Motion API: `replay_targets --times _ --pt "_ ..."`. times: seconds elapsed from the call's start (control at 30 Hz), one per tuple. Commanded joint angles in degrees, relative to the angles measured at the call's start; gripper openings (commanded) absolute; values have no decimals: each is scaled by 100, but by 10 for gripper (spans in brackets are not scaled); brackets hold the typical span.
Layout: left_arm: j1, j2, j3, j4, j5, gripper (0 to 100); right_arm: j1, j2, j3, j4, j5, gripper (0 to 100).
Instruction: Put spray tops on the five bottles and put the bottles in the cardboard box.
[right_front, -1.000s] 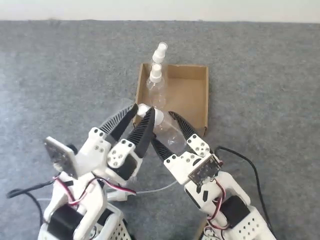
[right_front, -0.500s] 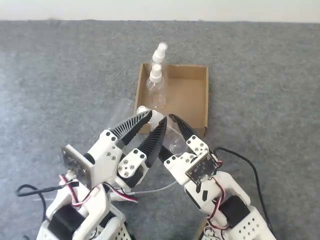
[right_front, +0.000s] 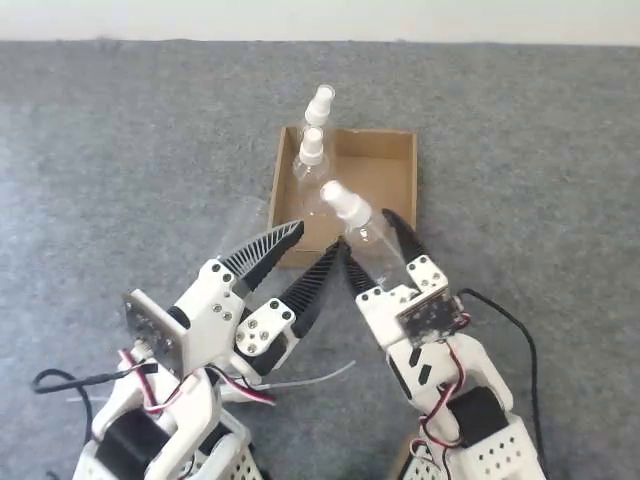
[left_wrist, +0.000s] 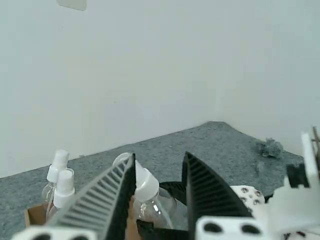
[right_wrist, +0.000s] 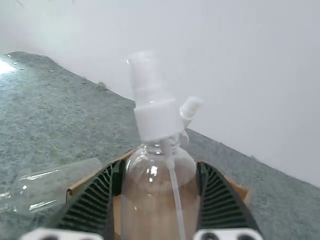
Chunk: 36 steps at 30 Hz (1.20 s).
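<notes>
**Desk:** From above, what does the right gripper (right_front: 372, 245) hold?

**Photographer:** Its fingers pinch a clear bottle (right_front: 368, 232) above the near half of the cardboard box (right_front: 411, 190). The bottle is tilted. Its long axis runs near-right to far-left, and the white spray top (right_front: 340, 200) points far-left.

**Desk:** And the left gripper (right_front: 320, 240)?

**Photographer:** Its fingers are spread with nothing between them, at the box's near wall, left of the other gripper. A second bottle (right_front: 312, 165) stands capped in the box's far-left corner. A third bottle (right_front: 320, 105) stands in the box just behind the second.

**Desk:** The left wrist view?

**Photographer:** The spread fingers frame the spray top of the held bottle. The two capped bottles stand upright farther off.

**Desk:** The right wrist view?

**Photographer:** Both fingers press the bottle's body, and the top points away from the gripper. A thin tube (right_wrist: 176, 200) runs down inside. A fourth bottle (right_wrist: 50, 185) lies on its side on the carpet, beside the box's left wall.
</notes>
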Motion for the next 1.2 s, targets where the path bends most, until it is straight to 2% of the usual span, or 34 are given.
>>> replay_targets --times 0.0,0.17,0.3,0.47,0.63,0.83,1.17 --pt "35 44 -31 -79 -53 143 549 -110 -519 -233 -774 47" --pt "35 44 -48 53 -44 202 1305 -110 -668 -453 -1565 47" --pt "44 44 -13 53 -44 205 1499 -110 -897 -435 -1873 47" --pt "79 44 84 9 -105 195 1481 -110 -1090 -435 -1873 47" --pt "79 44 242 -185 -545 162 1473 -110 -1327 -453 -1873 47" --pt "79 44 497 -501 -571 160 1455 -110 -1591 -488 -1873 47" --pt "88 44 514 -484 -571 159 549 -110 -1916 -488 -1829 47"
